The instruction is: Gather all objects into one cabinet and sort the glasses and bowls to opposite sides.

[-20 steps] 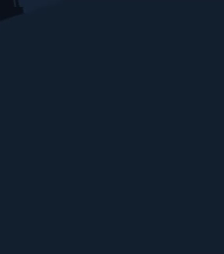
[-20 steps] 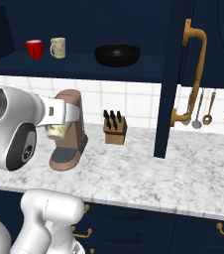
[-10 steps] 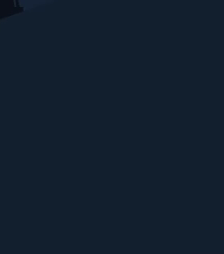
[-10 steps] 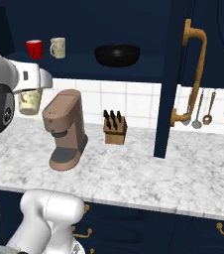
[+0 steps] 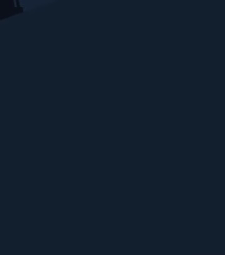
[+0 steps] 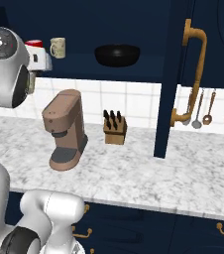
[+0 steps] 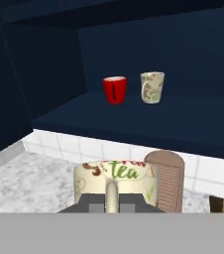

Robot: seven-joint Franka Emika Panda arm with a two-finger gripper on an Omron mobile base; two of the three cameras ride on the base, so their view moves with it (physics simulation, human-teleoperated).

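Below the navy cabinet (image 7: 148,129) shelf, raised at upper left, gripper (image 7: 112,201) clamped on a cream "tea" mug (image 7: 115,181) by its handle. Ahead on the shelf: red cup (image 7: 115,90), patterned mug (image 7: 152,88), black bowl (image 6: 117,54). Underneath, coffee machine (image 6: 64,130).

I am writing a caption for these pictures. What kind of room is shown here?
Most likely a kitchen. A brown coffee machine and a knife block stand on a marble counter, cooking utensils hang on the tiled wall, and mugs sit on a navy cabinet shelf.
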